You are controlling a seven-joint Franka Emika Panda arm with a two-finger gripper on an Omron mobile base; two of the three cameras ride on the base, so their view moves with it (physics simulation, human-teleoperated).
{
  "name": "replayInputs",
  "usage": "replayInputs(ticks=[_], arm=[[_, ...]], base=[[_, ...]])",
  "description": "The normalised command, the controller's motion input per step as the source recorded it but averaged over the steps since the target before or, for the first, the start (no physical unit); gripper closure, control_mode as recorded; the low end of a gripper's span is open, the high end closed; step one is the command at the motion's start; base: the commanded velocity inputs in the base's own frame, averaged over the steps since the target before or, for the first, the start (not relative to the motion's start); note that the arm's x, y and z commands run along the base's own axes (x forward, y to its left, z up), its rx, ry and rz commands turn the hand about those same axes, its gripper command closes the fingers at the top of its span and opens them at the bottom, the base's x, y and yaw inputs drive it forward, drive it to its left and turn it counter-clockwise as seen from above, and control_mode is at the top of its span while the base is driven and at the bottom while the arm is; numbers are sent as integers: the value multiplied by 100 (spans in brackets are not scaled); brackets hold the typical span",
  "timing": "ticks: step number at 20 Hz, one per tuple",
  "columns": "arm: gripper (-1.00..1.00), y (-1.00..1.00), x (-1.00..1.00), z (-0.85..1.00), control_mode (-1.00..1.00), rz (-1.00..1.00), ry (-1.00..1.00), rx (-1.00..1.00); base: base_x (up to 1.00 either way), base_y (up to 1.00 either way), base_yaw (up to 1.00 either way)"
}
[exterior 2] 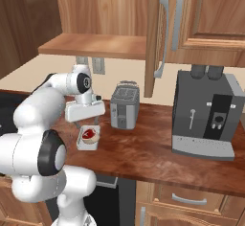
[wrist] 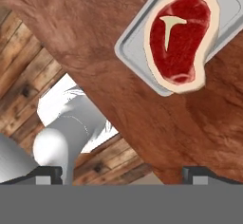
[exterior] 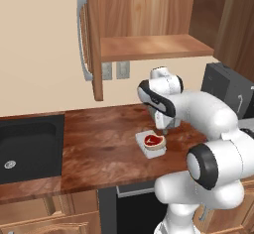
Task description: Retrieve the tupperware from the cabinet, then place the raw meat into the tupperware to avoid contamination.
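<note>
Fingers first: two dark tips at the bottom of the hand view, spread as wide as they go with nothing between them. That puts the gripper (wrist: 122, 172) empty, hanging just above the brown tabletop (wrist: 95, 52).

And look what sits below it: the meat (wrist: 179, 40), red with its cream fat rim, lying flat inside the tupperware (wrist: 133, 52). From the hand view the steak nearly fills the pale tray, one lobe lapping onto a wall, but it is in there, not on the wood. The left base view agrees: tray on the tabletop near the front edge, meat inside, gripper (exterior: 163, 129) just above and behind it. From the right, the toaster (exterior 2: 125, 106) stands just beside the tray, not touching it.

Further back, the cabinet (exterior: 149, 47) hangs over the tabletop with its door (exterior: 92, 39) swung open and its shelf bare.

My read: both halves of the job look done, container out, meat in. This is the release, or the instant after it. What's next calls for little: lift the open hand straight up and clear, without nudging the tray or dragging that overhanging lobe out.
</note>
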Motion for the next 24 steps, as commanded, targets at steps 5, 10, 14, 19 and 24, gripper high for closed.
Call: replayInputs(ticks=[5, 10, 14, 19, 24], arm=[[-100, -4, -44, 49, -100, 0, -11, 0], [-100, -3, -48, 51, -100, 0, -15, 0], [-100, 0, -50, 51, -100, 0, -17, 0], [-100, 0, -53, 51, -100, 0, -17, 0], [-100, 0, -50, 41, -100, 0, -17, 0]], base=[[0, 0, 0], [0, 0, 0], [0, 0, 0], [0, 0, 0], [0, 0, 0]])
